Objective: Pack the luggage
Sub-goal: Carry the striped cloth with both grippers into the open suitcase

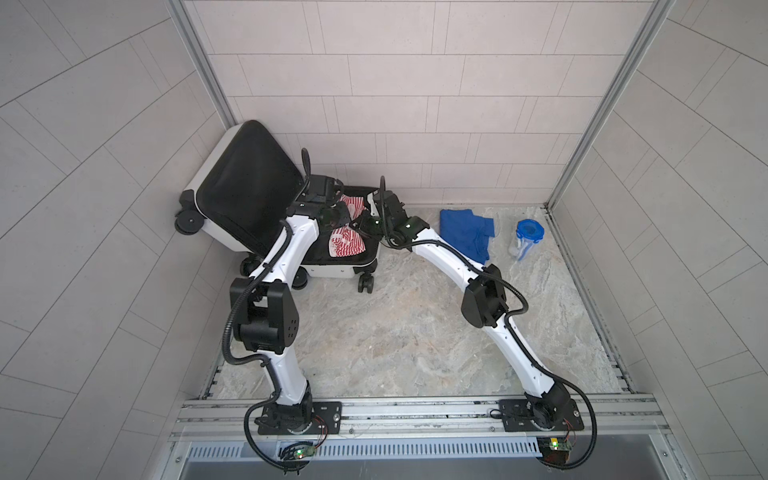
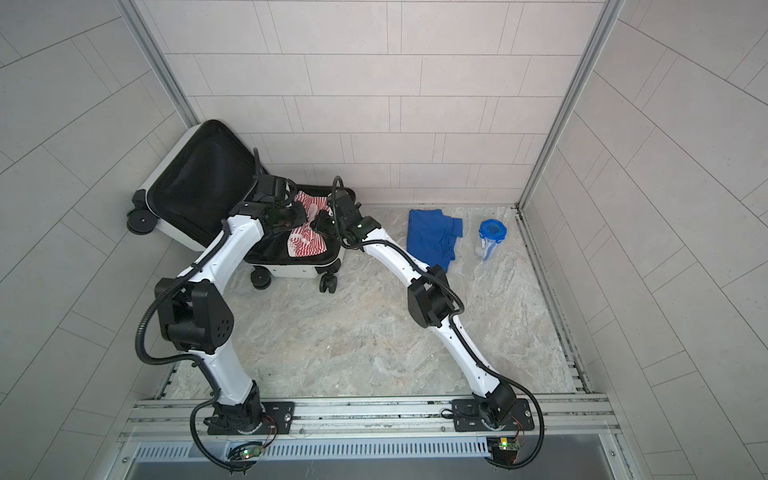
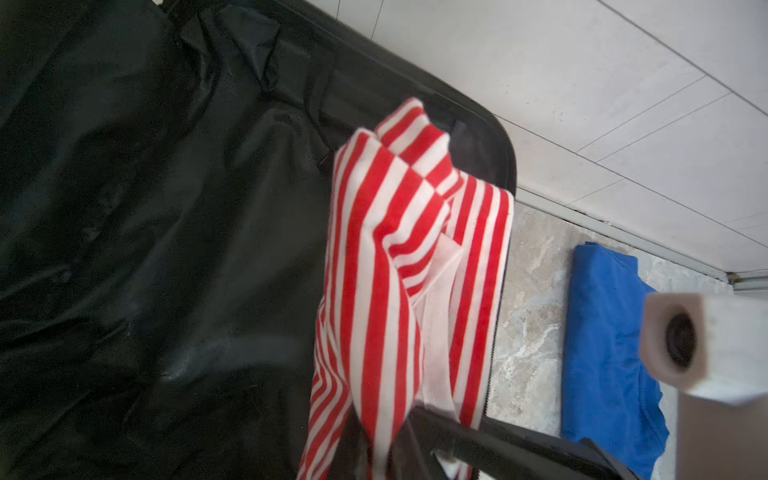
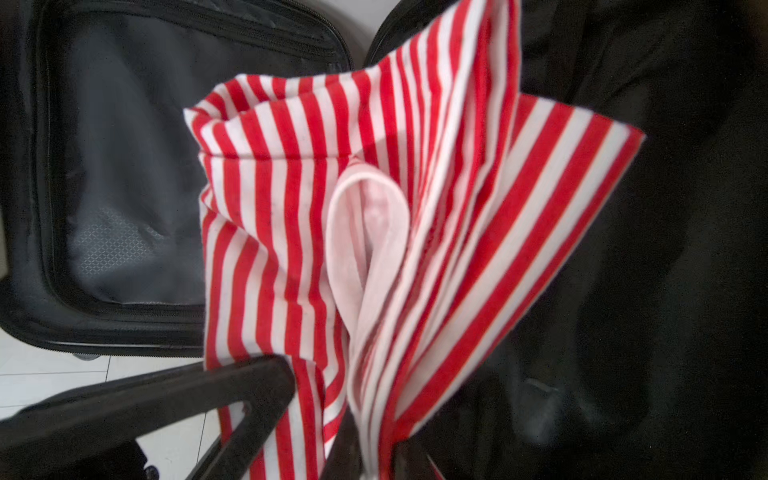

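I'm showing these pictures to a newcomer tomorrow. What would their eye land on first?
The red-and-white striped garment, gripped by both the left end effector and the right end effector, is held over the open white suitcase at the back left. To the right, on the marbled surface, sit a bright blue cloth and a clear container with a blue lid.

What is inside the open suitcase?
A red-and-white striped garment, pinched by the left gripper and right gripper, over black lining. Anything beneath the cloth is hidden.

Soft even light, bowed top-view edges, wrist views blurred, perhaps defocused.
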